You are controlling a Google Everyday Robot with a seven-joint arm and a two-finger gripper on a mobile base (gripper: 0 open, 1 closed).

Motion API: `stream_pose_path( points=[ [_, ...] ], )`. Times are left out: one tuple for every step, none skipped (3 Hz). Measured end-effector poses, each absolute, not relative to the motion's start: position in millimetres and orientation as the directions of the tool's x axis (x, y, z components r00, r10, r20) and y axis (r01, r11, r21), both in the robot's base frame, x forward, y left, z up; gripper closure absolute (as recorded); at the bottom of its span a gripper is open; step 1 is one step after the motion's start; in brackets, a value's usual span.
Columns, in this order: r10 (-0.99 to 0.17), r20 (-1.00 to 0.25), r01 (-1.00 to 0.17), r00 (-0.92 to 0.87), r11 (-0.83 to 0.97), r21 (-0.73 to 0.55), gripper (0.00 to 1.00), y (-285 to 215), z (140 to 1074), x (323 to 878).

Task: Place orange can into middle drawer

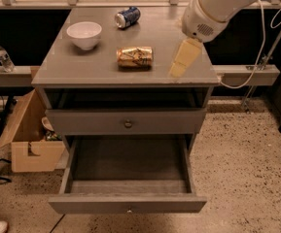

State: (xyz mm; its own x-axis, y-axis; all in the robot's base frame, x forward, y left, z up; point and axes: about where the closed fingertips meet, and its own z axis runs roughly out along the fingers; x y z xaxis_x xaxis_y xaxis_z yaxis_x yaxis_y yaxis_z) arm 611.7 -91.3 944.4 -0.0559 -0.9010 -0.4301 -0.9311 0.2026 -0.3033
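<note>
The orange can (135,56) lies on its side in the middle of the grey cabinet top (81,67). My gripper (183,62) hangs over the right part of the top, to the right of the can and apart from it. It holds nothing. The middle drawer (128,204) is pulled out wide open below, and its inside is bare. The grey drawer front above it (128,123) is partly open.
A white bowl (84,34) stands at the top's left. A blue-and-white can (127,17) lies at the back. A cardboard box (30,140) sits on the floor to the left, and a water bottle (3,57) stands on a ledge there.
</note>
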Motion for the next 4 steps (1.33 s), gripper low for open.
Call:
stream_pose_path(
  points=[
    [-0.888,-0.456,-0.937,-0.059,0.207,-0.283,0.00,-52.7,928.1,645.7],
    [-0.882,-0.467,-0.945,-0.065,0.205,-0.255,0.00,-20.3,911.3,671.8],
    [-0.882,-0.466,-0.951,-0.075,0.204,-0.233,0.00,2.0,894.1,694.7],
    [-0.887,-0.454,-0.954,-0.086,0.204,-0.218,0.00,13.9,878.0,713.5]
  ],
)
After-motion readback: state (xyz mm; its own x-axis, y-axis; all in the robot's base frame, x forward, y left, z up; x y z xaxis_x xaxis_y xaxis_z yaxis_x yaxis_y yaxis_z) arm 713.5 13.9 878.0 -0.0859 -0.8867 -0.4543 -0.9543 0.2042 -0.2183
